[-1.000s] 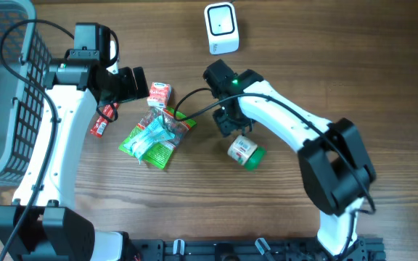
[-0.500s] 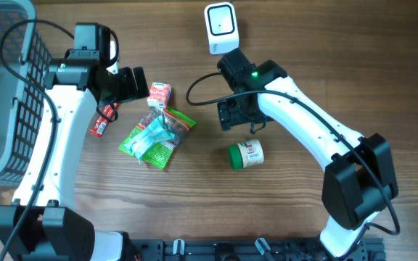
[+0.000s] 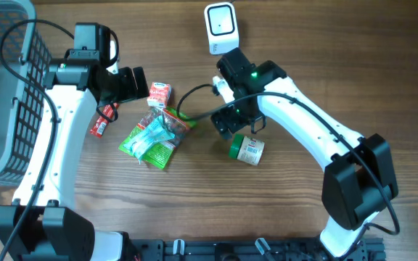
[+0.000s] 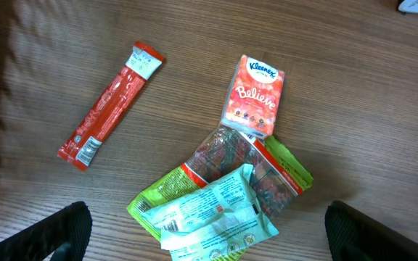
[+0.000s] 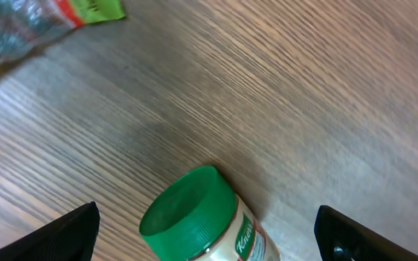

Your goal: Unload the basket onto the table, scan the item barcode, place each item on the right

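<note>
The item nearest my right gripper (image 3: pixel 238 125) is a small jar (image 3: pixel 247 149) with a green lid, lying on its side on the wooden table, lid pointing left and white label upward. In the right wrist view the jar (image 5: pixel 198 221) lies below and between my open fingers, and neither fingertip (image 5: pixel 67 232) touches it. A white barcode scanner (image 3: pixel 221 27) stands at the back of the table. My left gripper (image 3: pixel 133 83) hangs open and holds nothing, above a pile of green packets (image 4: pixel 223 206), a Kleenex pack (image 4: pixel 254 96) and a red stick sachet (image 4: pixel 111 105).
A grey basket (image 3: pixel 6 87) fills the far left of the table. The green packets (image 3: pixel 154 138), Kleenex pack (image 3: pixel 159 94) and red sachet (image 3: pixel 101 122) lie between the two arms. A black cable loops from the right arm over the table near the packets.
My right gripper opened and pulled back from the jar, then came down toward it again. The jar turned over on the table, so its lid now points left.
</note>
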Available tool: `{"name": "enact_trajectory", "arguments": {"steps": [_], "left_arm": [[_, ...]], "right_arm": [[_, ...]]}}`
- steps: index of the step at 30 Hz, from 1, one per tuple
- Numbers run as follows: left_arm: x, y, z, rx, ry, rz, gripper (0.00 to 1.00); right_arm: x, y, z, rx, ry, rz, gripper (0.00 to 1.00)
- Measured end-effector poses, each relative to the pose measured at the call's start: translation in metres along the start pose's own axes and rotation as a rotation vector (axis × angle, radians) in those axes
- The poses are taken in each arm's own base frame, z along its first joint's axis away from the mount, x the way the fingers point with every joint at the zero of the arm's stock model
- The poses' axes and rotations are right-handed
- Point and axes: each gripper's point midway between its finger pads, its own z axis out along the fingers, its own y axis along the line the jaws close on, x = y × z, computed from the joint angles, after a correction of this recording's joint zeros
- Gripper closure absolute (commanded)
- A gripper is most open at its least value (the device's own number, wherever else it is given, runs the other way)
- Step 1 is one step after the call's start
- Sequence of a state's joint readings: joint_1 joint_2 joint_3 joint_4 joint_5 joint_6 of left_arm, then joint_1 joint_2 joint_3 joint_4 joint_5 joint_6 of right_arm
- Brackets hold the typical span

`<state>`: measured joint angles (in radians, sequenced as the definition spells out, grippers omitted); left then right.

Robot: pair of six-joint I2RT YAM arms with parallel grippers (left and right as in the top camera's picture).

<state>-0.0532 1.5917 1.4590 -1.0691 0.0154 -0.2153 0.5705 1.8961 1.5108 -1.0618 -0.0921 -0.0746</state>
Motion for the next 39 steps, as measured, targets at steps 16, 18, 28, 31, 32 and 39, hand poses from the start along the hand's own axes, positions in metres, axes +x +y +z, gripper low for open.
{"name": "enact_trajectory", "arguments": {"steps": [16, 18, 28, 31, 32, 39], "left_arm": [[0.0, 0.0, 0.0, 0.0, 0.0, 0.0, 0.0], [0.0, 0.0, 0.0, 0.0, 0.0, 0.0, 0.0], [0.0, 0.0, 0.0, 0.0, 0.0, 0.0, 0.0], [0.0, 0.0, 0.0, 0.0, 0.0, 0.0, 0.0], [0.0, 0.0, 0.0, 0.0, 0.0, 0.0, 0.0], [0.0, 0.0, 0.0, 0.0, 0.0, 0.0, 0.0]], "right_arm": [[0.012, 0.026, 0.024, -0.017, 0.023, -0.29, 0.0], [0.017, 0.032, 0.028, -0.021, 0.038, -0.318, 0.0], [0.026, 0.034, 0.035, 0.05, 0.079, -0.374, 0.01], [0.033, 0.027, 0.044, 0.079, 0.096, -0.375, 0.02], [0.034, 0.026, 0.047, 0.085, 0.097, -0.375, 0.04], [0.043, 0.021, 0.067, 0.102, 0.098, -0.378, 0.14]]}}
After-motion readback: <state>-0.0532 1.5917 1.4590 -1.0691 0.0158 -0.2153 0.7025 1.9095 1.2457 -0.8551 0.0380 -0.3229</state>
